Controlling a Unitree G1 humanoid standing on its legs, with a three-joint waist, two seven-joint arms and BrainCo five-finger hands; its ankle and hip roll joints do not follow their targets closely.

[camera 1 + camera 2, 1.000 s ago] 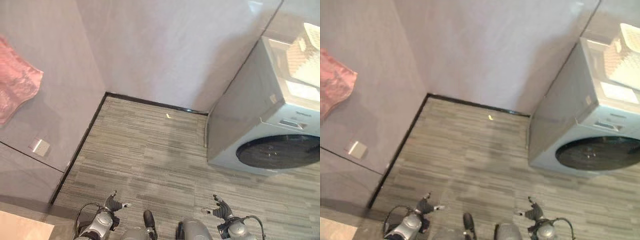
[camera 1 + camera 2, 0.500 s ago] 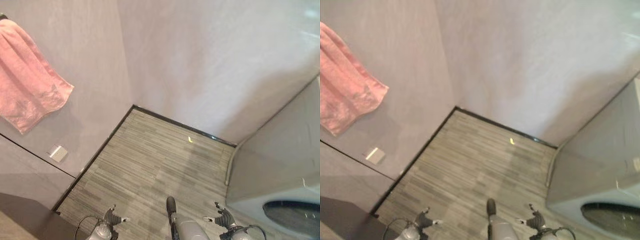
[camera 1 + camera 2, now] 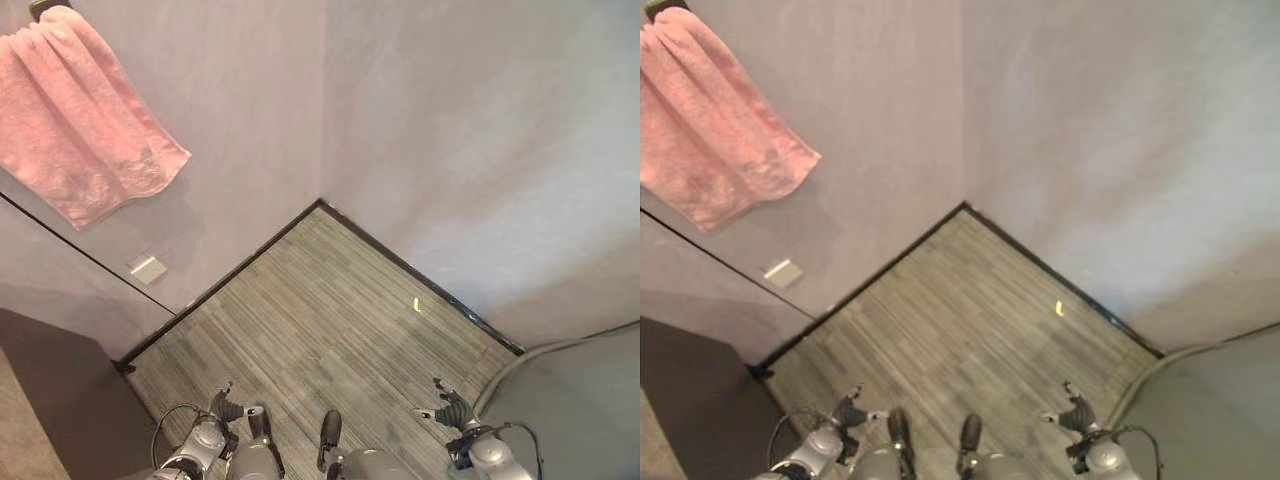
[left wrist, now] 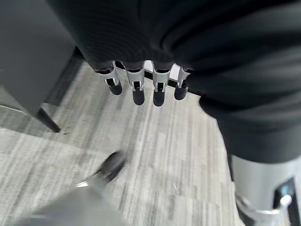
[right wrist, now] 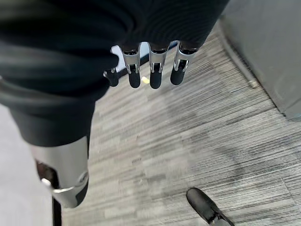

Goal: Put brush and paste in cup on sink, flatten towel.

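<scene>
My left hand (image 3: 226, 408) and right hand (image 3: 449, 412) hang loosely open, empty; the towel (image 3: 82, 120) seems bunched, so a blind swipe may drag it off

One pink terry towel (image 3: 85, 120) is seen hung on the grey wall. One small pale rectangular wall plate (image 3: 148, 268) is counted below it. One small yellowish scrap (image 3: 416, 303) is noted on the grey striped floor. Two robot hands are counted: left hand (image 3: 227, 408), right hand (image 3: 447, 408).
</scene>
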